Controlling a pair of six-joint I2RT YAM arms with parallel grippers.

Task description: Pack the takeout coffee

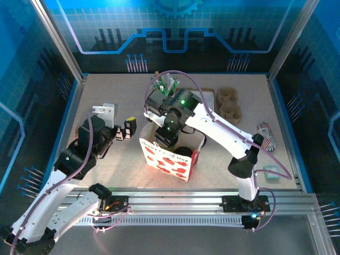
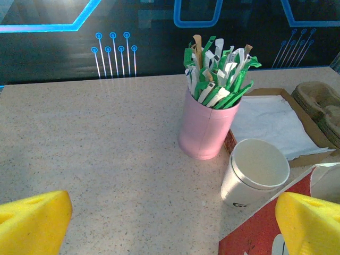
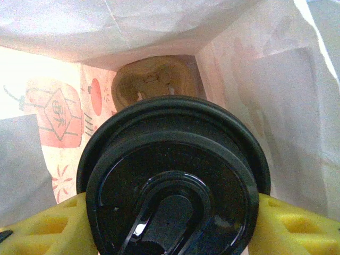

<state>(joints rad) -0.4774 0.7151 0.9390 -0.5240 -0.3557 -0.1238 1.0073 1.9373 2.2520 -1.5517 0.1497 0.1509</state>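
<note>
Your counter carries a pink cup of green-and-white sticks, upright at centre of the left wrist view. White napkins lie in a brown tray just right of it. In the top view you have brown cup carriers at upper right and a red-printed white bag standing at centre. Another carrier lies on the bag's floor.

Top external: mounted high behind the arm bases, looking down and forward over the whole table to the far wall.
Left wrist: high over the table's left side, facing far and right, with the pink cup close ahead.
Right wrist: inside the paper bag, facing down, very close to a black lid.
Shared: pink cup and bag appear in both the top and left wrist views.
</note>
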